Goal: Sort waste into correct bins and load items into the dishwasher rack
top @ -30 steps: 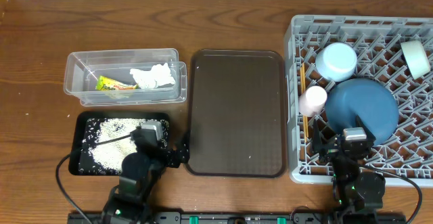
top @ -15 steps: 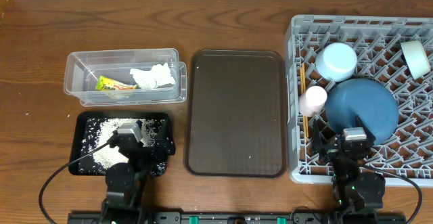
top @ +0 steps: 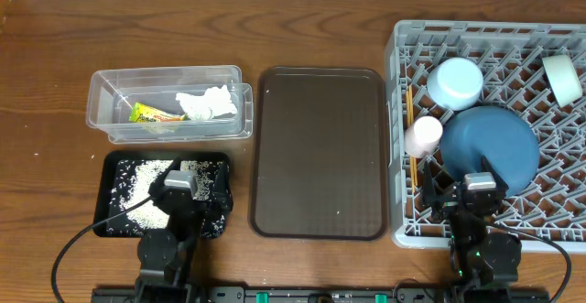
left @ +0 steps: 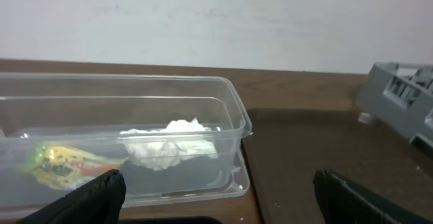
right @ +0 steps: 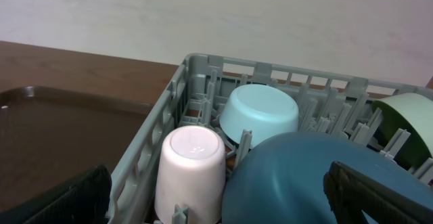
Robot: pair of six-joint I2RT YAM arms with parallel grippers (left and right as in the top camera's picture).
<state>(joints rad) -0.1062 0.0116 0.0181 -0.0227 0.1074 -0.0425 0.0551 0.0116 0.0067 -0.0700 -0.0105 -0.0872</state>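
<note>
My left tool (left: 220, 200) hangs open over the near right part of the shallow black tray (top: 112, 164), its two fingers wide apart with nothing between them. The tray sits at the near left of the counter (top: 275, 28) and carries loose white rice-like grains (top: 137, 213) scattered over its floor. Just beyond it stands the clear plastic tub (top: 99, 97), with the crumpled white tissue (top: 206, 103) lying in its right half and the yellow-green snack wrapper (top: 151, 113) on its left, close beside the tissue. A brown serving tray (top: 320, 152) lies in the middle of the counter, between the two bins and the grey dishwasher rack (top: 513, 33) on the right. My right tool (right: 220, 197) is open too, gripping nothing, at the near edge of the rack and facing into it. The large dark blue plate (top: 494, 147) leans among the pegs right in front of it. The pink cup (top: 424, 136) stands mouth down at the plate's left, by the rack's left wall. The pale blue bowl (top: 455, 81) sits upturned just beyond the cup, and the pale green bowl (top: 560, 78) stands on edge toward the far right. The thin wooden chopsticks (top: 414, 170) lie along the rack's left wall, running near to far past the cup.
</note>
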